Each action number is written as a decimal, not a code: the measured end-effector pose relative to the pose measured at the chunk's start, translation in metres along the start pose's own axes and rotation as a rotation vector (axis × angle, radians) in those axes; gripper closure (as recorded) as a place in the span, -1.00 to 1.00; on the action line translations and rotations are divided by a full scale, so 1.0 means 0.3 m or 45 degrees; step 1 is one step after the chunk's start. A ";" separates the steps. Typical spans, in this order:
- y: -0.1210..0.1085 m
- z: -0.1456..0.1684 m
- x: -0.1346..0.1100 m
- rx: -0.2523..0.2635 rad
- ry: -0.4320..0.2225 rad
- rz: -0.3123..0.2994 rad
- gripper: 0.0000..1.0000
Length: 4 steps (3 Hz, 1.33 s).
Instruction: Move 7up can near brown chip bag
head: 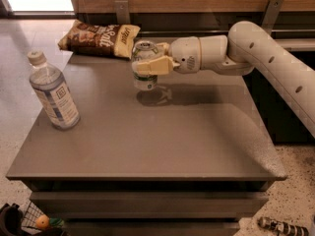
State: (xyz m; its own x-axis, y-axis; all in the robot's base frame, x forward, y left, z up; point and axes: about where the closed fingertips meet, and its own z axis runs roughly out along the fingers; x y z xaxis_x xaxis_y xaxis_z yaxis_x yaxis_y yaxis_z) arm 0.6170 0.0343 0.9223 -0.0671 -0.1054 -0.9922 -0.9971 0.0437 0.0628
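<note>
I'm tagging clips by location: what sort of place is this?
Probably an office break area: a grey table on speckled floor, with snacks: a chip bag, a water bottle, and the can held in the hand over the table's back part.

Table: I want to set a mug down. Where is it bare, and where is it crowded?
Bare: the front half of the table, from the bottle across to the right edge. Crowded: the rear left, where the gripper holds the can close to the chip bag; the arm spans the rear right.
</note>
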 end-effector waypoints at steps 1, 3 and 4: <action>0.001 0.002 -0.002 -0.002 -0.001 -0.001 1.00; -0.146 -0.092 -0.201 0.164 0.141 -0.046 1.00; -0.294 -0.174 -0.280 0.319 0.167 -0.068 1.00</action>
State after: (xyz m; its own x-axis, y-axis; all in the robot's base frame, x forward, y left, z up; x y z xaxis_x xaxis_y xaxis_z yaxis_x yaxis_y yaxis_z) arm 0.7086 -0.0127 1.0056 -0.0356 -0.2413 -0.9698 -0.9603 0.2770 -0.0337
